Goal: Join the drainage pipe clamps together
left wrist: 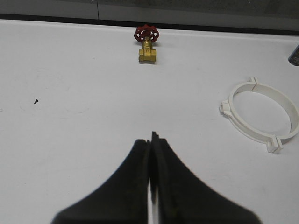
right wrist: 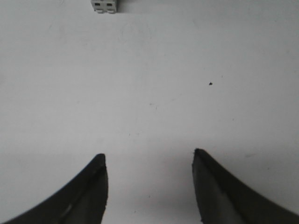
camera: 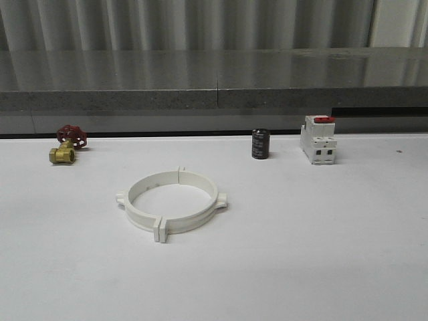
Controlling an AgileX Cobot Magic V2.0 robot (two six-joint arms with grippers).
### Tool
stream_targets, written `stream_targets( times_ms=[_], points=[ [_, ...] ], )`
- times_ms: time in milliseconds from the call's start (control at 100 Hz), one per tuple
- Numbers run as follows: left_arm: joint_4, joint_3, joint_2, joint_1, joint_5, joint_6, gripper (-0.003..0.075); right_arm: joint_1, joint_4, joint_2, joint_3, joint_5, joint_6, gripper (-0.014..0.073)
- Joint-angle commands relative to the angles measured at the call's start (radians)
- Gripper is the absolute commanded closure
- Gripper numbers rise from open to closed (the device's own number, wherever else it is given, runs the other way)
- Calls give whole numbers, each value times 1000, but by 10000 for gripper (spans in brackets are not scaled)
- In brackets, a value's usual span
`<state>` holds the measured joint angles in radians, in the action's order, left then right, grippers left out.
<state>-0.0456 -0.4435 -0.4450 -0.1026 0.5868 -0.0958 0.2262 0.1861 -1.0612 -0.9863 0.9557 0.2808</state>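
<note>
I see the clamps (camera: 172,201) as two white half-rings already mated into one flat hoop on the table (camera: 321,254), end tabs meeting at front and back, small lugs sticking out on both sides. My left gripper (left wrist: 151,138) has its fingers pressed together, holding nothing; the hoop lies ahead of it and off to its right, well apart. My right gripper (right wrist: 149,158) stands spread wide over bare table, nothing between the fingers, with the breaker (right wrist: 103,5) far ahead. Beyond the left gripper sits the valve (left wrist: 146,43).
</note>
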Motion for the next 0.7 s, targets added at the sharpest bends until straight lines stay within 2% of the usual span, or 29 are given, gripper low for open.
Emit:
stream_targets(
  times_ms=[0,260,360,480,550,690],
  points=[
    [-10,-28,-4,3,-72,0,741,-7,-20,122,61,-54,-12,179],
    [-10,-28,-4,3,-72,0,741,-7,-22,417,264,-39,-12,193],
    [-10,-28,-4,3,-72,0,741,-7,4,502,305,-39,-12,311],
    [-10,-28,-4,3,-72,0,741,-7,35,566,310,-32,-12,555],
    [-10,-28,-4,3,-72,0,741,-7,40,578,310,-34,-12,669],
    [-10,-28,-4,3,-72,0,741,-7,40,578,310,-34,-12,661]
  ],
)
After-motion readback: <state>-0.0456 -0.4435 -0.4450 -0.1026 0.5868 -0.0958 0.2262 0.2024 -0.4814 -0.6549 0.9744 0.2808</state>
